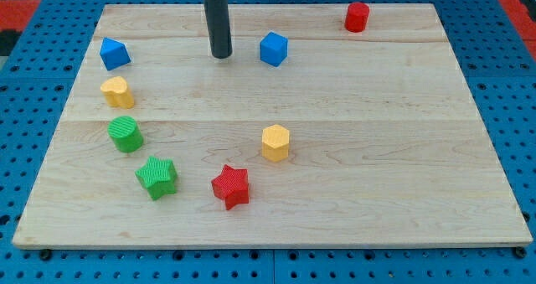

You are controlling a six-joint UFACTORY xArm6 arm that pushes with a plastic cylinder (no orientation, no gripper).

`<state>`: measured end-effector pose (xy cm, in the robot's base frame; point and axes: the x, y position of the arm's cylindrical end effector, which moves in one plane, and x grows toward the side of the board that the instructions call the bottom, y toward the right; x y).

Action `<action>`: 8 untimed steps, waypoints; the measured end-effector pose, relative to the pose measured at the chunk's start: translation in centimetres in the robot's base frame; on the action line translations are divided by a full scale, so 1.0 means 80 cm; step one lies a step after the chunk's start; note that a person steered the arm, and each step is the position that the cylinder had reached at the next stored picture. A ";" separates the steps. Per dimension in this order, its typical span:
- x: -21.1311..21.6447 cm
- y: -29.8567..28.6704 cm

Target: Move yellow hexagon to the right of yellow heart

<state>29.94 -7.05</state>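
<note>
The yellow hexagon (275, 142) stands a little below the middle of the wooden board. The yellow heart (117, 91) sits near the board's left edge, far to the left of the hexagon and higher in the view. My tip (221, 55) rests on the board near the view's top, well above the hexagon and to its left. It touches no block. The nearest block to it is a blue block (273, 49) just to its right.
A blue block (114, 53) sits at the upper left above the heart. A green round block (126, 134) and a green star (157, 177) lie below the heart. A red star (231, 186) is below-left of the hexagon. A red block (357, 17) is at the top right.
</note>
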 end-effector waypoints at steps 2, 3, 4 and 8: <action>0.018 0.141; 0.024 0.194; 0.136 0.216; 0.224 -0.001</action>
<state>47.86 -7.10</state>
